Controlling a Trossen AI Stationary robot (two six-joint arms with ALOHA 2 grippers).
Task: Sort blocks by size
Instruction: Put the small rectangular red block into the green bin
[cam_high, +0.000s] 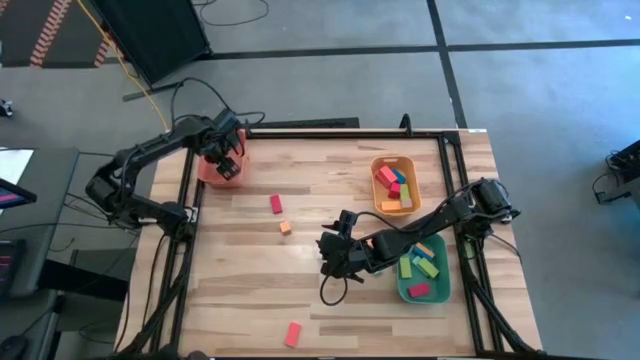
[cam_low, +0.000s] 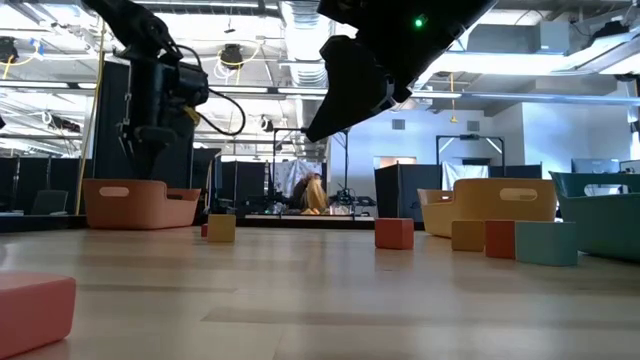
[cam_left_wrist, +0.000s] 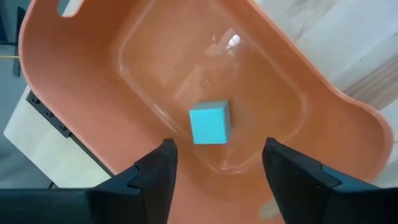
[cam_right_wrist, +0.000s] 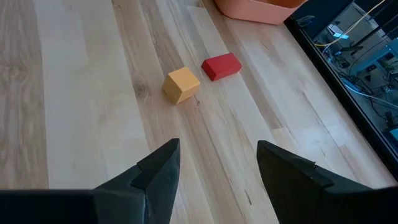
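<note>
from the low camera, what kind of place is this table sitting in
Most likely a robotics lab or open workshop, not a home: exposed ceiling ducts and strip lights, dark partition screens behind the table, and a person seated at a far workstation.

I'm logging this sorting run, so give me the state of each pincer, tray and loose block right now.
Left pincer: open, empty, above the pink tray.
Right pincer: open, empty, above bare table.
Pink tray: holds one teal cube.
Orange tray: holds several blocks.
Green tray: holds several blocks.
Orange cube: loose on the table.
Red block: loose, beside the orange cube.
Pink block: loose near the table's front edge.
</note>
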